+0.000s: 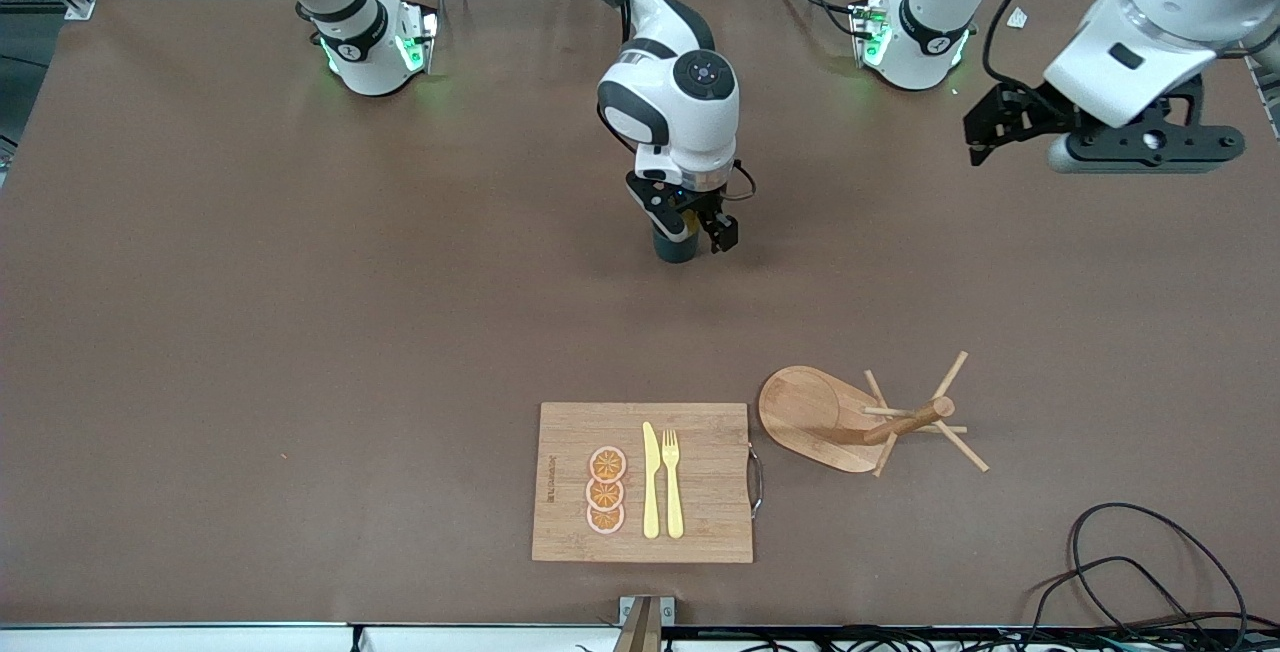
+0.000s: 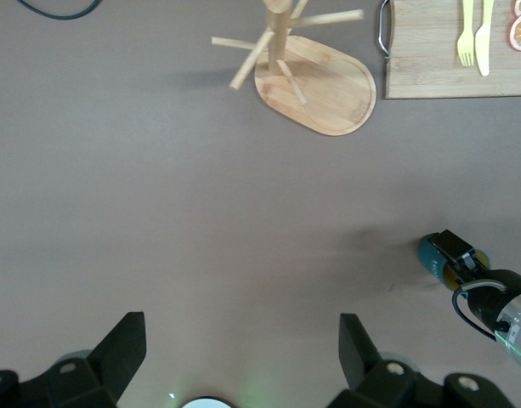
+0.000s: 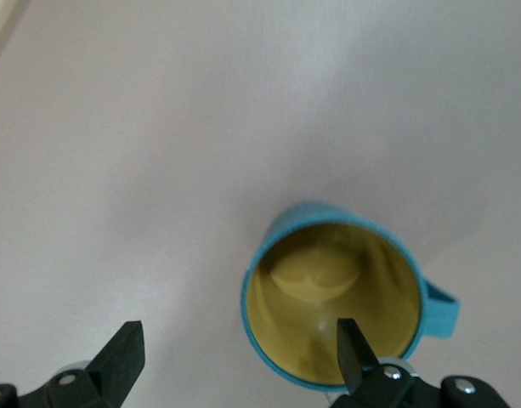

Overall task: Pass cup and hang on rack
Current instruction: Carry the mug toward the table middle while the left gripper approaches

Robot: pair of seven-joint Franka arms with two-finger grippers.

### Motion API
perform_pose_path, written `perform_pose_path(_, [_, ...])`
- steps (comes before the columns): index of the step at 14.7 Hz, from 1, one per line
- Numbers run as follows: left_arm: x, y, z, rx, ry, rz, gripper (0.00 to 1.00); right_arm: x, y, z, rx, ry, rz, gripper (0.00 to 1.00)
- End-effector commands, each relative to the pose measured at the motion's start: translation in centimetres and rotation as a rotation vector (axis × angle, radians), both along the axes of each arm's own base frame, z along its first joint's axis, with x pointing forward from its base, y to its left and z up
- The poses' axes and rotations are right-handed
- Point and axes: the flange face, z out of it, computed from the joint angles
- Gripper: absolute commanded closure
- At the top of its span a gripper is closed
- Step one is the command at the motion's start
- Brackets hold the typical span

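Note:
The teal-green cup (image 1: 675,250) stands upright on the table's middle, its yellow inside facing up. My right gripper (image 1: 693,229) is low over it and open. In the right wrist view the cup (image 3: 332,293) shows its handle, and my right gripper (image 3: 239,353) has one finger over the opening and the other outside, clear of the wall. The wooden rack (image 1: 810,412) stands nearer the front camera, toward the left arm's end. My left gripper (image 1: 990,127) moves, open and empty, high over the table by its base. The left wrist view shows my left gripper (image 2: 243,348), the rack (image 2: 315,81) and the cup (image 2: 432,255).
A wooden cutting board (image 1: 710,492) lies beside the rack, near the front edge, with a yellow knife (image 1: 651,482), a fork (image 1: 672,482) and orange slices (image 1: 606,490) on it. Black cables (image 1: 1130,572) lie at the front corner toward the left arm's end.

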Motion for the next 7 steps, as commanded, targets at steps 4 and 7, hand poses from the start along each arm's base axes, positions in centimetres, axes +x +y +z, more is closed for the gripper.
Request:
perform_pose_path(4, [-2.8,-5.5,0.6,0.01,-0.016,0.108,0.0,7.6,-11.9,14.2,-0.122,0.039,0.245,0.0])
perform_pose_path(7, [-4.5,-10.5,0.0,0.001,-0.028,0.178,0.0,10.8,-19.1,19.4,-0.181,0.069,0.521,0.0])
